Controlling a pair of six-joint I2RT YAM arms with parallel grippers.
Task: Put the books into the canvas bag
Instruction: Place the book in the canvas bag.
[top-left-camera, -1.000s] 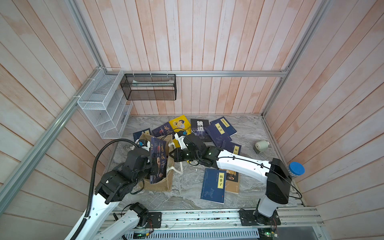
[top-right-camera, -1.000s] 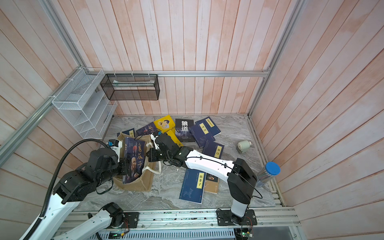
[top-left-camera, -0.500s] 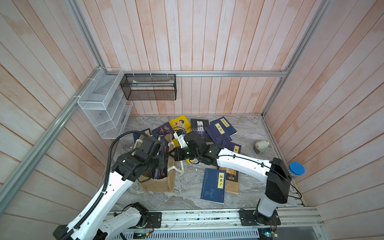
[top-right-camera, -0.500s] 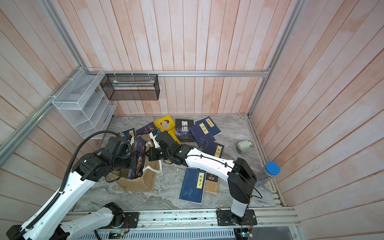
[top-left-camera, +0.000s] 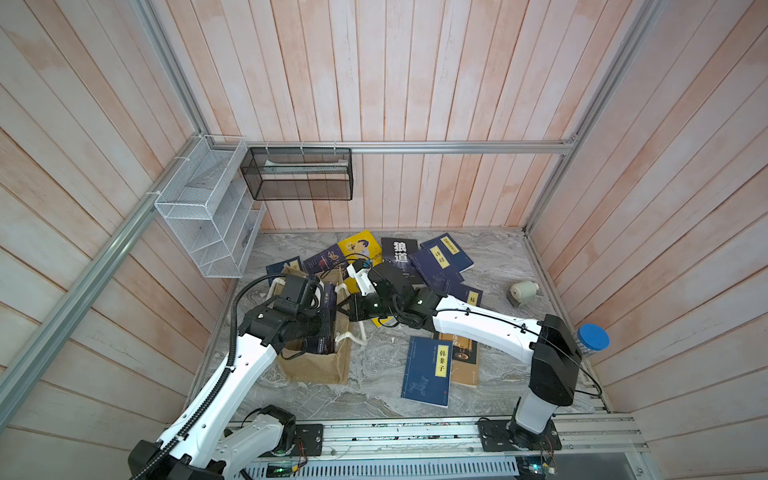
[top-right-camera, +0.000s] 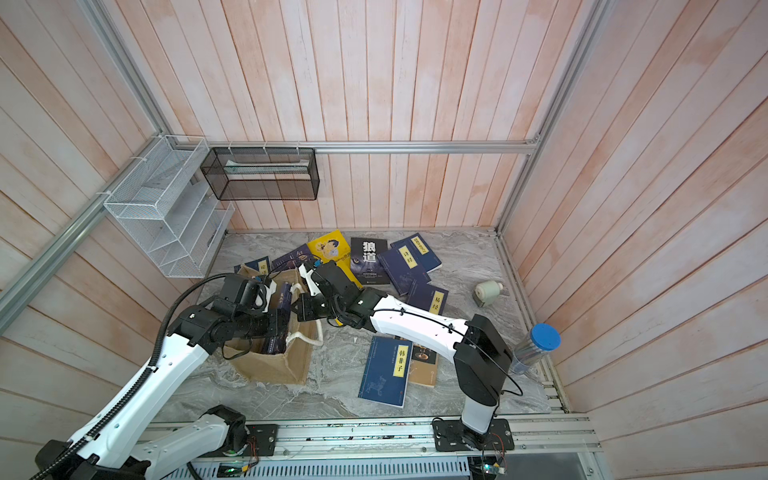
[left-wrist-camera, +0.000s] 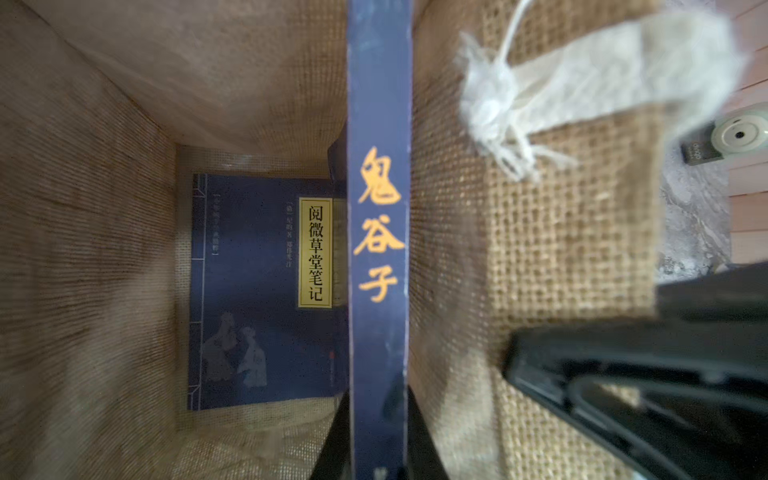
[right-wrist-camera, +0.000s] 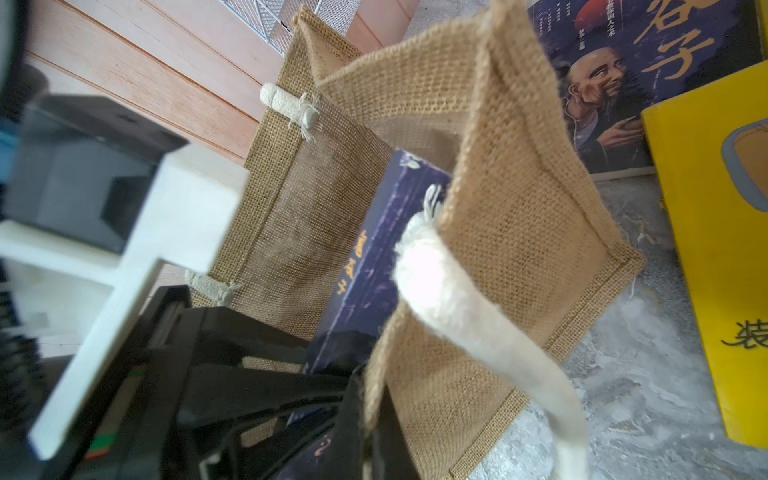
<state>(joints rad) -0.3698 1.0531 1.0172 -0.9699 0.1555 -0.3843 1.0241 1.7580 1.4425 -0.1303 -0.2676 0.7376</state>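
Note:
The tan canvas bag (top-left-camera: 320, 370) (top-right-camera: 282, 368) stands upright at the front left of the floor. My left gripper (left-wrist-camera: 378, 415) (top-left-camera: 328, 322) is shut on a navy book with orange spine lettering (left-wrist-camera: 378, 208) (top-right-camera: 283, 305), held upright on edge inside the bag against its right wall. Another navy book (left-wrist-camera: 257, 291) lies flat on the bag's bottom. My right gripper (right-wrist-camera: 370, 415) (top-left-camera: 345, 309) is shut on the rim of the bag's right wall (right-wrist-camera: 519, 228), beside a white rope handle (right-wrist-camera: 478, 324). More books lie loose: a navy one (top-left-camera: 428, 370), a black one (top-left-camera: 399, 253), a yellow one (top-left-camera: 359, 247).
A white wire rack (top-left-camera: 208, 216) hangs on the left wall and a black mesh basket (top-left-camera: 299, 174) on the back wall. At the right lie a pale roll (top-left-camera: 523, 291) and a jar with a blue lid (top-left-camera: 592, 338). A brown book (top-left-camera: 465, 361) sits under the front navy one.
My left arm has swung forward and down, carrying the navy book from above the bag's front into the bag. The right gripper has kept its hold on the rim.

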